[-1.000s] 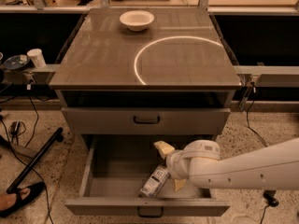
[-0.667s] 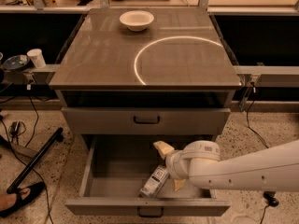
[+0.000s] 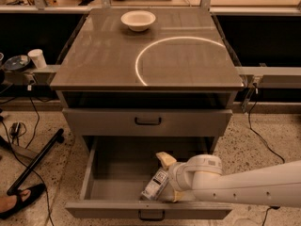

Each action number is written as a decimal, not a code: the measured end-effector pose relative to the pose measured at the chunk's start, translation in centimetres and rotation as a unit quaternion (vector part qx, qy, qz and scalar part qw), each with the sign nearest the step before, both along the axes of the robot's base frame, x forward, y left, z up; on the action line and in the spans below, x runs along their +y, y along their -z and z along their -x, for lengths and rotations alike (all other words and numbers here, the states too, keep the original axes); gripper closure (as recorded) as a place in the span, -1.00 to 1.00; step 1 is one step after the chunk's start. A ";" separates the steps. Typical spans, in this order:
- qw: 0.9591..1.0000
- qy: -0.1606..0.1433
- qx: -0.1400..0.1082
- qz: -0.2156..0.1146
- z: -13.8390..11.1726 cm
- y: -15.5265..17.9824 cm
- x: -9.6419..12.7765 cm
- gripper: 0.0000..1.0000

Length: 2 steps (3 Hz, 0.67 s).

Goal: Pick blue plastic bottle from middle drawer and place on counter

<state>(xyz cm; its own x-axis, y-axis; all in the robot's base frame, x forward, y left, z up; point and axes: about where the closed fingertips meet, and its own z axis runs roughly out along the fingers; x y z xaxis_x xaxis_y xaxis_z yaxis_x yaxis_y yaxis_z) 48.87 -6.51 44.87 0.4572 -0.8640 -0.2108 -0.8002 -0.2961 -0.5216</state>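
A white robot arm reaches into the pulled-out middle drawer [image 3: 87,173]. Its gripper [image 3: 170,178] has fingers [image 3: 164,158] spread wide around one end of the blue plastic bottle [image 3: 154,185], which lies on the drawer floor. A white bowl [image 3: 138,20] sits on the counter [image 3: 103,55].

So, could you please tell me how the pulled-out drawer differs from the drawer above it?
The middle drawer is pulled out; the drawer above is shut. The middle drawer contains the blue plastic bottle; the drawer above shows only its front. Both are grey with dark handles.
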 end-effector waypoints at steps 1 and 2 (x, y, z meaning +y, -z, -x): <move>1.000 -0.004 0.002 -0.001 -0.4 0.3 0.5 -1.00; 1.000 -0.008 0.004 -0.003 -0.8 0.5 1.0 -1.00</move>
<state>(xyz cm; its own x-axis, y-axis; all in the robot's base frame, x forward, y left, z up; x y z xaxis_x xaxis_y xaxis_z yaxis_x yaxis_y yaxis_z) 49.68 -5.50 44.39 0.4696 -0.8550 -0.2202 -0.7996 -0.3062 -0.5165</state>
